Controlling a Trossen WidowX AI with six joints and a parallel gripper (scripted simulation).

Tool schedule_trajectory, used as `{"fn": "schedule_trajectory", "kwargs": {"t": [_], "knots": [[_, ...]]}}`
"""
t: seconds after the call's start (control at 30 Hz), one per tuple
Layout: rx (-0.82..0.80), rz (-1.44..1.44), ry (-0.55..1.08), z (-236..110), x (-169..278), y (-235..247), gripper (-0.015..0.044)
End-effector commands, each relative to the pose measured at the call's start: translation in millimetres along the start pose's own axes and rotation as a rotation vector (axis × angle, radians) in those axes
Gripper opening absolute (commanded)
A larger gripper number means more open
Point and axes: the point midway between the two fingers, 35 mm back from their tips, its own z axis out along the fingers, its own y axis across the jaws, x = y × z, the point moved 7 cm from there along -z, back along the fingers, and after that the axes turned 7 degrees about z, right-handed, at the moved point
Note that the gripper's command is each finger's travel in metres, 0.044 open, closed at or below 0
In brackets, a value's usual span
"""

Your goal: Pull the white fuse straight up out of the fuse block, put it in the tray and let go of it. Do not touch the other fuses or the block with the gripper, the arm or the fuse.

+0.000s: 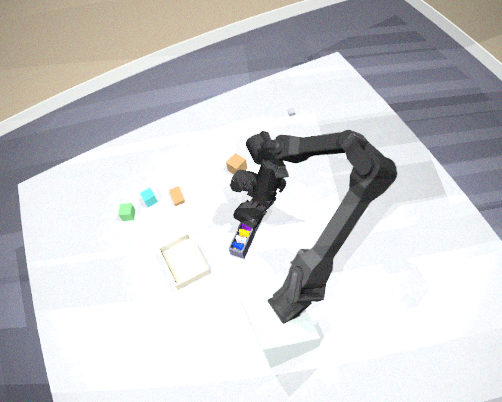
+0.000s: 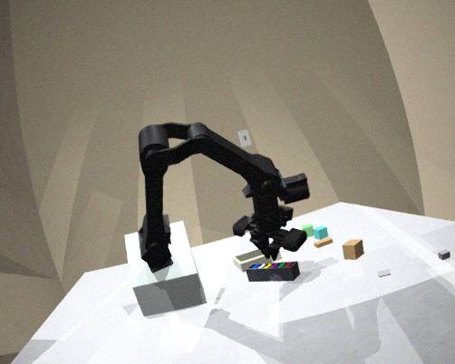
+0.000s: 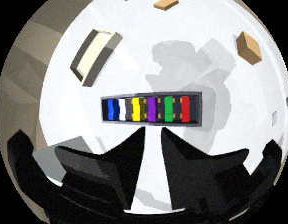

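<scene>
The gripper [image 2: 271,252] hung above the fuse block [image 2: 273,271], fingers a narrow gap apart and pinching nothing; the arm [image 1: 333,220] arched over from its base; the tray [image 1: 185,260] lay just beside the block; the block held its row of fuses; the white fuse [image 3: 123,108] sat seated in it, between the blue fuse [image 3: 112,108] and the yellow fuse [image 3: 135,108].
</scene>
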Motion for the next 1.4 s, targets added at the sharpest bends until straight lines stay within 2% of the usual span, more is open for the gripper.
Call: {"fn": "schedule_trajectory", "kwargs": {"t": [0.0,0.13,0.2,1.37], "knots": [[0.114,-0.054,0.121,11,-14,41,0.0074],[0.290,-0.107,0.195,17,-23,81,0.0074],[0.324,-0.116,0.201,18,-24,87,0.0074],[0.324,-0.116,0.202,43,-21,80,0.0074]]}}
